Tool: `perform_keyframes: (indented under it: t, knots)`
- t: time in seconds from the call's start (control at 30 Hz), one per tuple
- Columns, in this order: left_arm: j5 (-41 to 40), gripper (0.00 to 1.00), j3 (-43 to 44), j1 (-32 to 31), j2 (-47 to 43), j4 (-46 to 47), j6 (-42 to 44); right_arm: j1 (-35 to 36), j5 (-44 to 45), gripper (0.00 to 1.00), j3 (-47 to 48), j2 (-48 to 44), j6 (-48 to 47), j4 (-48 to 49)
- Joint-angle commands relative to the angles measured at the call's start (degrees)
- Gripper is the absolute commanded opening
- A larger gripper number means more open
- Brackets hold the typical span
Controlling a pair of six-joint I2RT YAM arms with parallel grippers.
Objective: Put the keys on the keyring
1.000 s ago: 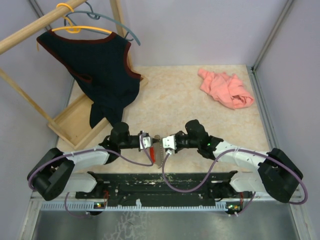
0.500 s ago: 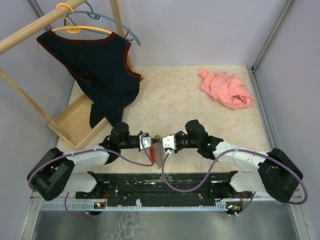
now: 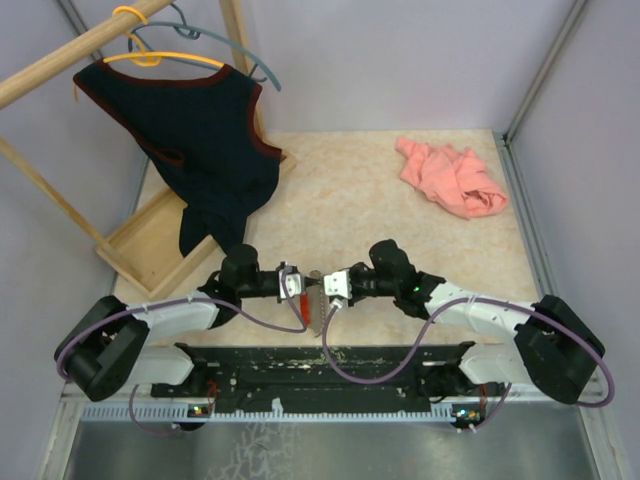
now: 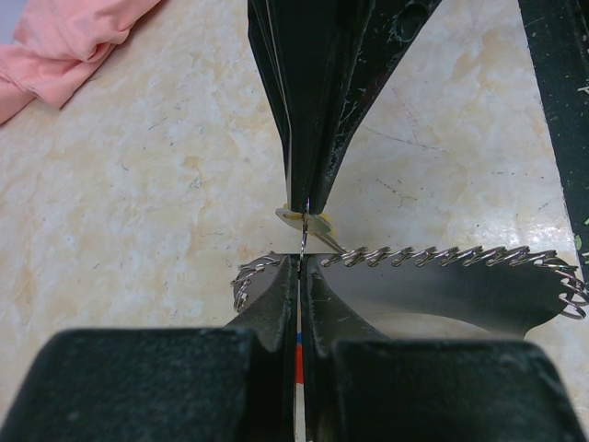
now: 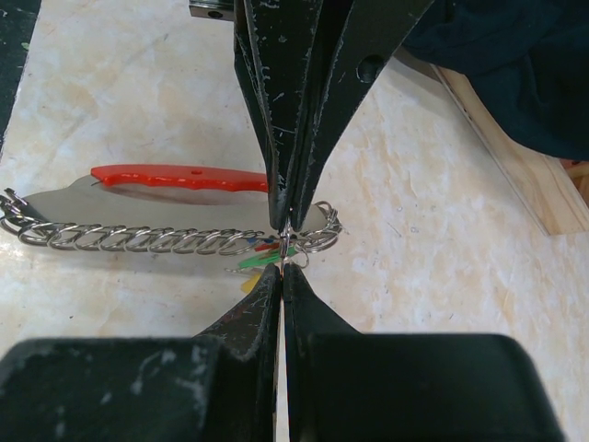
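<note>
Both claws meet tip to tip at 6 o'clock on the table [image 3: 400, 230], just ahead of the arm bases. The left gripper [image 4: 299, 265] and right gripper [image 5: 281, 273] are each fully closed, pinching one thin wire loop of the keyring [image 5: 138, 239]. I judge the step as prising that loop apart for threading, though I cannot make out a key. The next move calls for small, opposed pulls. Open room lies toward 12 o'clock. The pink cloth [image 3: 450, 178] at 1 o'clock and the clothes rack [image 3: 140, 250] at 10 o'clock sit well apart.

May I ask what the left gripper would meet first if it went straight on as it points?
Probably the right gripper: its fingertips sit almost tip to tip with the left gripper, only the keyring wire between.
</note>
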Motion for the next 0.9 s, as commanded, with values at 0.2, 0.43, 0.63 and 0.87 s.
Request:
perform_keyframes:
  t: [0.2,0.43,0.63,0.87]
  knots:
    - [1.62,0.00,1.65,-0.46,0.22,1.44,0.60,0.70,-0.28,0.00,2.85,-0.06,1.36,3.04]
    - [1.92,0.00,1.61,-0.63,0.33,1.45,0.66,0.75,-1.14,0.00,3.00,0.16,2.11,3.90]
    - [2.42,0.00,1.74,-0.86,0.73,1.53,0.84,0.76,-2.25,0.00,3.35,0.43,2.86,4.49]
    - [2.24,0.00,1.94,-1.12,0.58,1.36,0.82,0.79,-3.90,0.00,3.81,0.79,3.91,5.51]
